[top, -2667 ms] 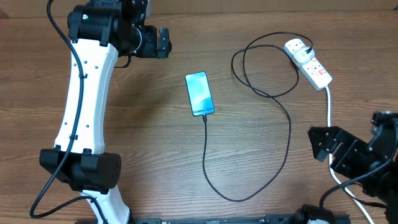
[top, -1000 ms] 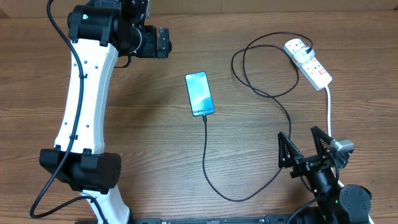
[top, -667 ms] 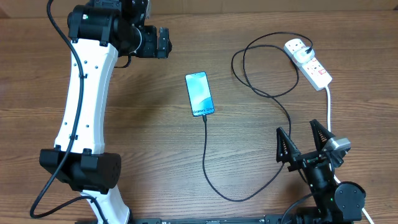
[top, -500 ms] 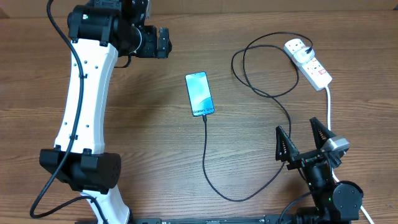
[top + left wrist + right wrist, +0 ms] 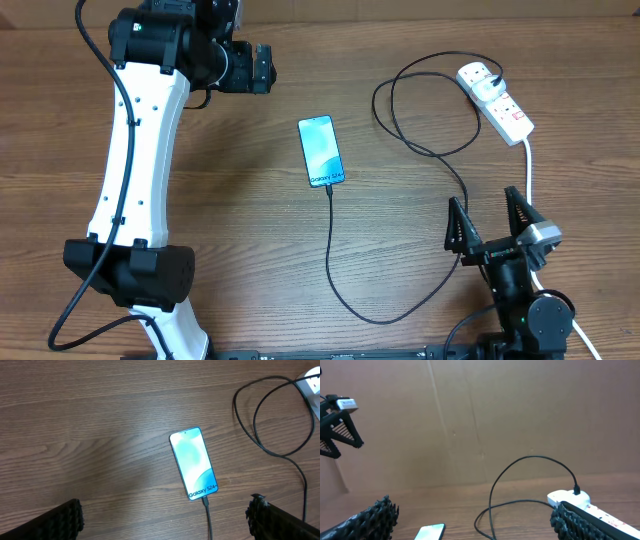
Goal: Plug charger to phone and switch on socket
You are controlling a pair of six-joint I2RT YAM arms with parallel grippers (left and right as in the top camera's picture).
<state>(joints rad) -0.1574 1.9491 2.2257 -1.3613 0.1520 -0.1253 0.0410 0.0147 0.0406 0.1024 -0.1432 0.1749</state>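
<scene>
Wooden tabletop [image 5: 250, 230] holds the phone [image 5: 321, 151] beneath the wide-open left gripper [image 5: 165, 502], charger [image 5: 330, 250] seemingly plugged in, while the right gripper [image 5: 482, 203], also spread, faces the socket [image 5: 497, 100] ahead, likely for its switch.

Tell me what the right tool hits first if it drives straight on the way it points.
Probably the cardboard wall at the back: the right tool points nearly level, seemingly above the charger and socket. Its height is unclear.

Phone [image 5: 321, 151] mid-table [image 5: 250, 250], socket [image 5: 497, 101] at far right, charger [image 5: 330, 230] in loops between them.
</scene>
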